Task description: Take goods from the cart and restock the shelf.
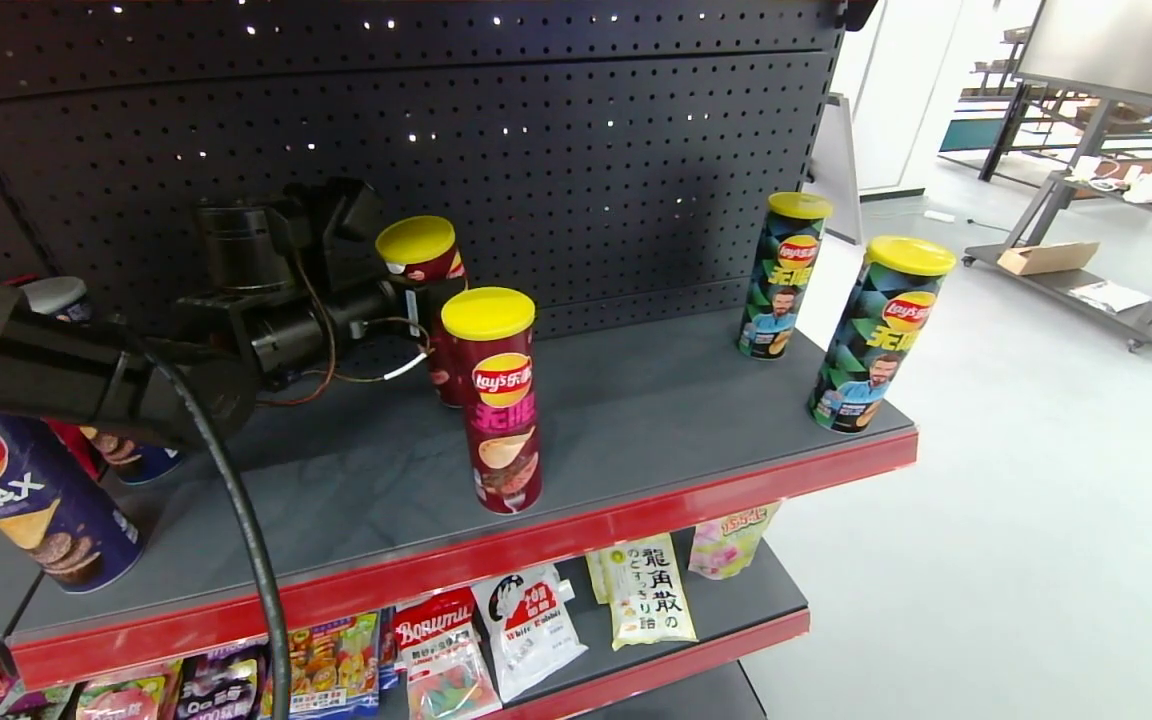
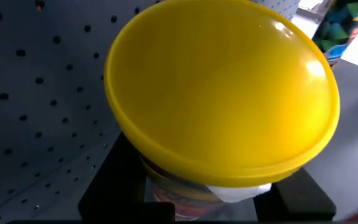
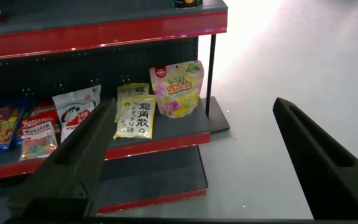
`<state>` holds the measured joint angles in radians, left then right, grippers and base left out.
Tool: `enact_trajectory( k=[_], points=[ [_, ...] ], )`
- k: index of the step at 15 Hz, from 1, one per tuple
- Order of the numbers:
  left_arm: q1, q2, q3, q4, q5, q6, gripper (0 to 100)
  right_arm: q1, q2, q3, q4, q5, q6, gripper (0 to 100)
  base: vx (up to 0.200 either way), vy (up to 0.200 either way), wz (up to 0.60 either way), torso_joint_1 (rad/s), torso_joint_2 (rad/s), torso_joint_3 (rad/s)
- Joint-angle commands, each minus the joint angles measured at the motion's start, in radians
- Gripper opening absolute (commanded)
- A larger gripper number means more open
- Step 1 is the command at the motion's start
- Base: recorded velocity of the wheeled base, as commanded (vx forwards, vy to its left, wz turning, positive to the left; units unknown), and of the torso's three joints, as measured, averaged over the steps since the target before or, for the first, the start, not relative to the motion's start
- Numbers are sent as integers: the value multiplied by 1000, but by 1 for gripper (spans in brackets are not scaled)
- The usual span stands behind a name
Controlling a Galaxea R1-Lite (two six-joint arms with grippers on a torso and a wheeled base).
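A maroon chip can with a yellow lid (image 1: 420, 245) is still being moved at the back of the grey shelf (image 1: 636, 420), against the pegboard. My left gripper (image 1: 408, 300) is shut on its body from the left side. In the left wrist view the yellow lid (image 2: 222, 87) is close up, with the left gripper (image 2: 207, 202) around the can below it. A second maroon can (image 1: 502, 400) stands just in front and hides the held can's base. My right gripper (image 3: 197, 168) hangs open with nothing in it, facing the lower shelves.
Two green-and-black cans (image 1: 784, 275) (image 1: 881, 335) stand at the shelf's right end. Blue cans (image 1: 26, 490) stand at the left. Snack bags (image 3: 178, 87) lie on the lower shelf (image 3: 166, 140). Bare shelf lies between the maroon and green cans.
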<state>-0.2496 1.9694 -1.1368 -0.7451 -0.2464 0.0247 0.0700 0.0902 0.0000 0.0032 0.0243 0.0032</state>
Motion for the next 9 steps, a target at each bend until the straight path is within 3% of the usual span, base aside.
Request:
enact_trajectory(
  k=[1, 6, 9],
  points=[
    [-20, 48, -43, 0, 1, -12, 0, 1, 2, 0, 0, -1, 0, 100, 0, 0, 0, 0, 0, 0],
    [-27, 89, -126, 27, 2, -17, 0, 1, 2, 0, 0, 0, 0, 100, 0, 0, 0, 0, 0, 0],
    [-28, 92, -127, 32, -1, -17, 0, 1, 2, 0, 0, 0, 0, 100, 0, 0, 0, 0, 0, 0]
  ],
)
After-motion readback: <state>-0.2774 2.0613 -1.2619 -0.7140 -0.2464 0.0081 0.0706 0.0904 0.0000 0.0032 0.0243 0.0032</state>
